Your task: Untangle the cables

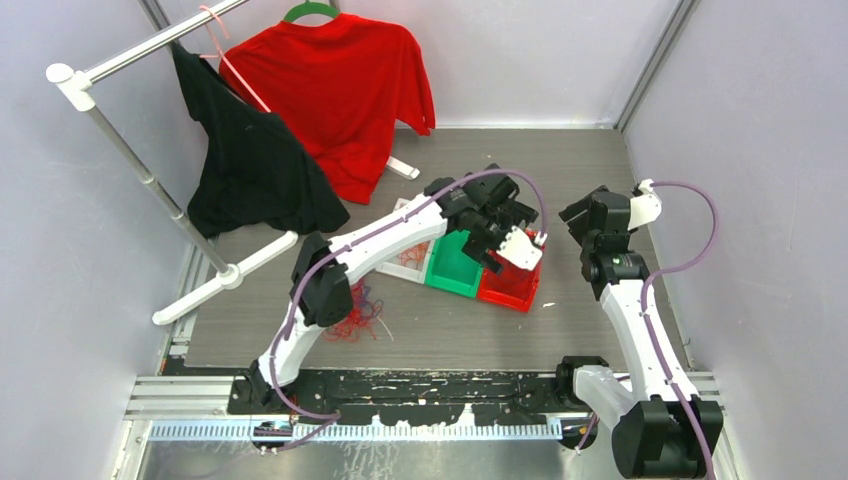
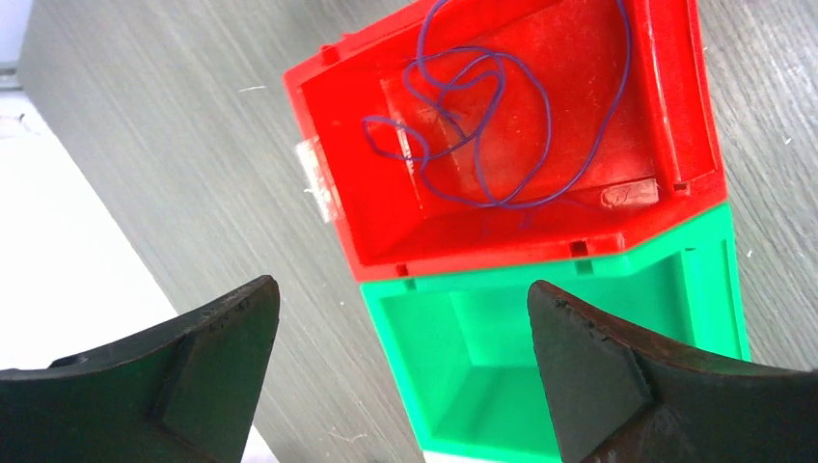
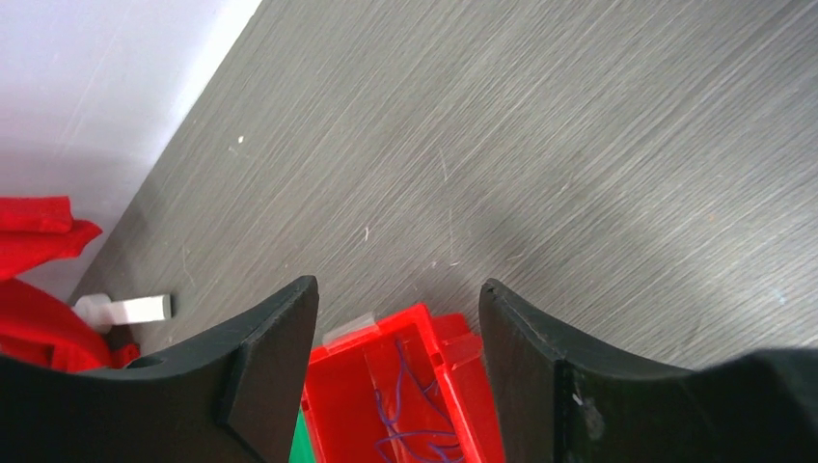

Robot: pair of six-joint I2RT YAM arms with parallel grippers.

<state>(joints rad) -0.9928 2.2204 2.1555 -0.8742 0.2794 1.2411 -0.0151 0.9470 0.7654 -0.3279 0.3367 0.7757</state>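
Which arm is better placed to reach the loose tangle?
Probably left: the tangle lies on that side, and the left hand is open. The right hand sits beyond the red bin.

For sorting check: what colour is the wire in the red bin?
Blue-purple wire; left wrist view.

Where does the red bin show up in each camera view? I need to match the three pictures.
Top external: the red bin is right of centre on the table.
Left wrist: the red bin is at upper centre, with a blue-purple cable lying inside.
Right wrist: the red bin is at bottom centre between the fingers, cut off by the lower edge.
Shared landmark: the green bin against its side, only a sliver in the right wrist view.
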